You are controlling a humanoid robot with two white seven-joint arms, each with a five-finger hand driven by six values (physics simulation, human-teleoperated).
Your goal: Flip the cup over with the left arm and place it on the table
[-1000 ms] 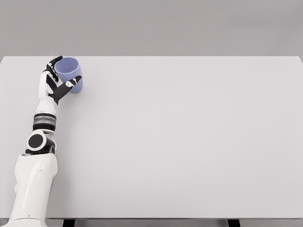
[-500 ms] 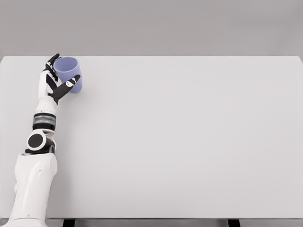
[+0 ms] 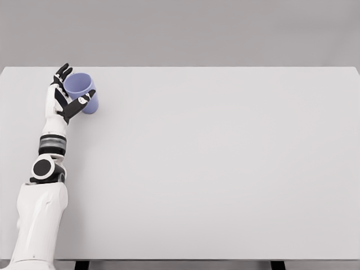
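A lilac cup [image 3: 83, 95] is at the table's far left corner, standing upright with its mouth up. My left hand [image 3: 76, 83] is right at it. The palm is against the cup's left side and the thumb [image 3: 85, 99] crosses its front. The other fingers [image 3: 61, 73] stick out nearly straight behind the rim, so the hand looks open and the cup stands by itself beside the palm. The left arm [image 3: 42, 191] comes up from the lower left. The right arm is out of view.
The white table [image 3: 214, 169] fills the view. Its far edge runs just behind the cup and its left edge is close to my forearm. A plain grey wall stands behind.
The fingers have straightened away from the cup's rim. The cup, let go, has settled upright on the table and sits slightly lower in the picture. The arm has barely moved.
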